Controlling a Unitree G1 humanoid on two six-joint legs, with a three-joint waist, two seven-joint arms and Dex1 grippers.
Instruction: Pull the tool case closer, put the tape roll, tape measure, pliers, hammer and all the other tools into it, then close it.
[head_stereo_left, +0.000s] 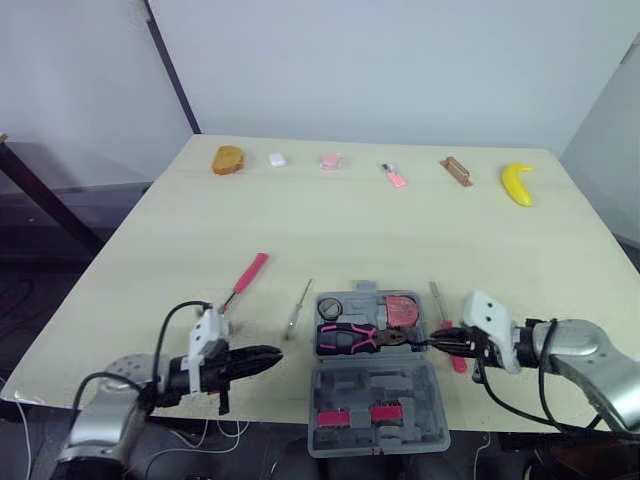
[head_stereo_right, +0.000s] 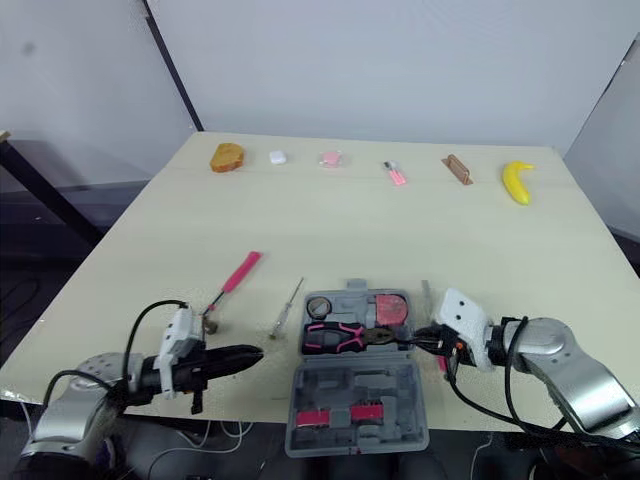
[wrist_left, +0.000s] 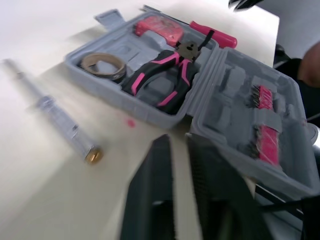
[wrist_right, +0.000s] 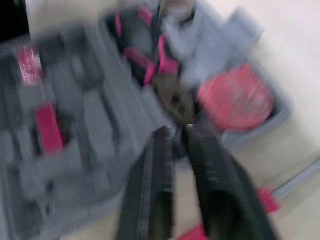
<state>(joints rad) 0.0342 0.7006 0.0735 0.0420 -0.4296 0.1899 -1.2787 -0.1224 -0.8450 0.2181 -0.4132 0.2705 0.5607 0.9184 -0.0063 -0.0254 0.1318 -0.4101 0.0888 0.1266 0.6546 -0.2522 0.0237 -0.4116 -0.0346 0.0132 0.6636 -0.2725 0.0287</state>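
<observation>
The grey tool case lies open at the table's front edge, its lid toward me and hanging past the edge. In its tray lie the tape roll, the pink-and-black pliers and the pink tape measure. My right gripper is shut, its tips at the pliers' head on the case's right side. My left gripper is shut and hovers low, left of the case. A pink-handled hammer and a thin metal screwdriver lie left of the case. A red-handled tool lies against its right side.
Along the far edge stand a bread piece, a small white item, two small pink items, a brown block and a banana. The table's front edge runs just under both grippers.
</observation>
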